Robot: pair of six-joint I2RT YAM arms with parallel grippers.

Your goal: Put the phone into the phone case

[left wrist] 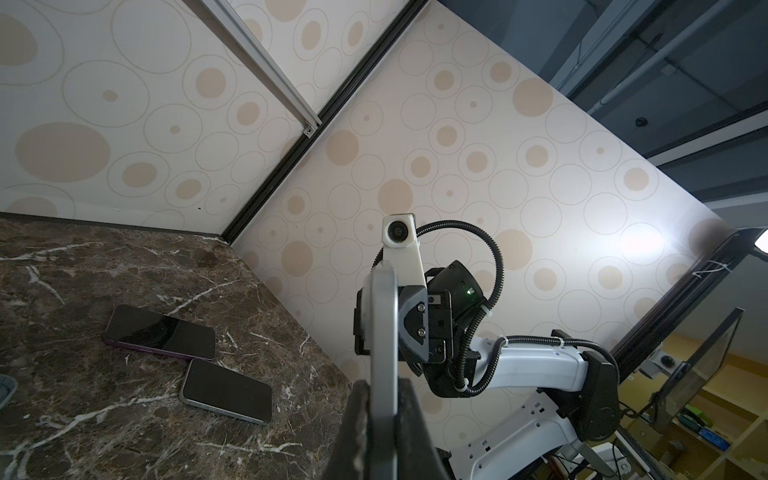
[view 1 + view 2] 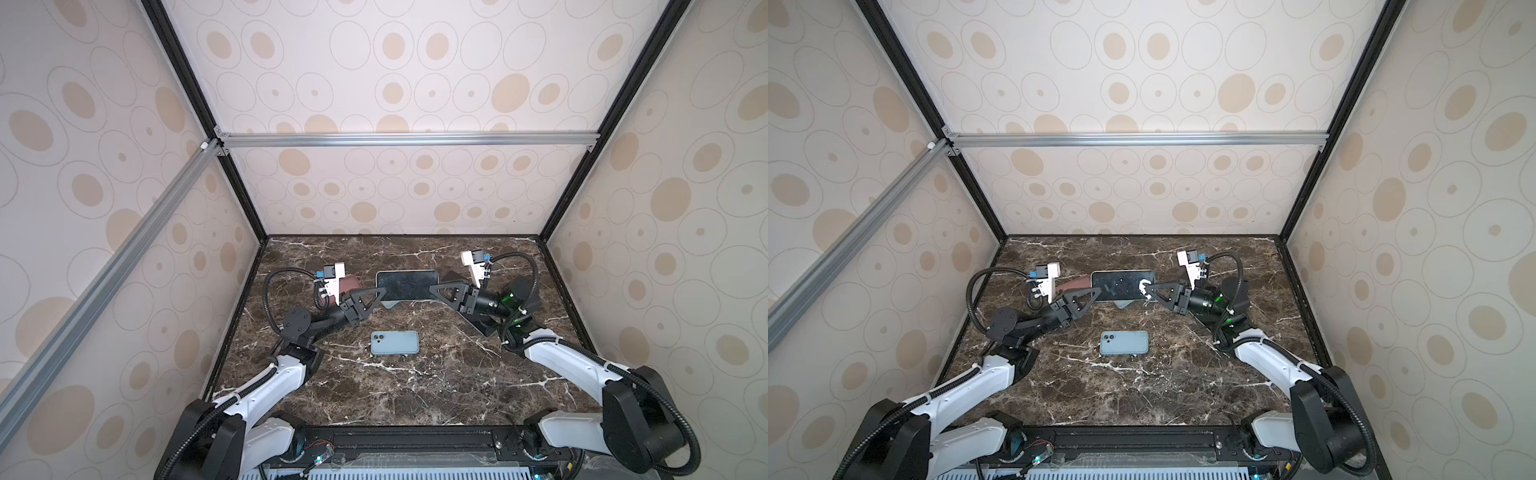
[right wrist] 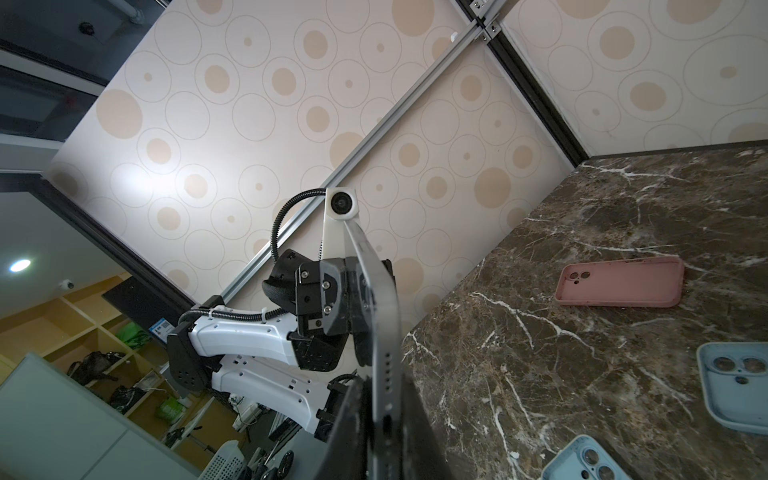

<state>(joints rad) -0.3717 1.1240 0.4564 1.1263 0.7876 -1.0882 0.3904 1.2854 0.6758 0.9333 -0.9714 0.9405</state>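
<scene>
Phone (image 2: pixel 407 284) is held clear of the worktop (image 2: pixel 415 395) at rear centre, long axis left-right. Its left end is clamped in the left fingers (image 2: pixel 372 291), its right end in the right fingers (image 2: pixel 436 288). Under case (image 2: pixel 390 305) is laid on the worktop beneath the phone's front edge and is mostly hidden. Front case (image 2: pixel 395 343) is laid at centre, nearer the robot base, apart from the phone. Left case (image 2: pixel 352 283) is placed behind the left fingers. Spare phone A (image 1: pixel 160 332) and spare phone B (image 1: pixel 226 390) are laid just beside each other near the right wall.
</scene>
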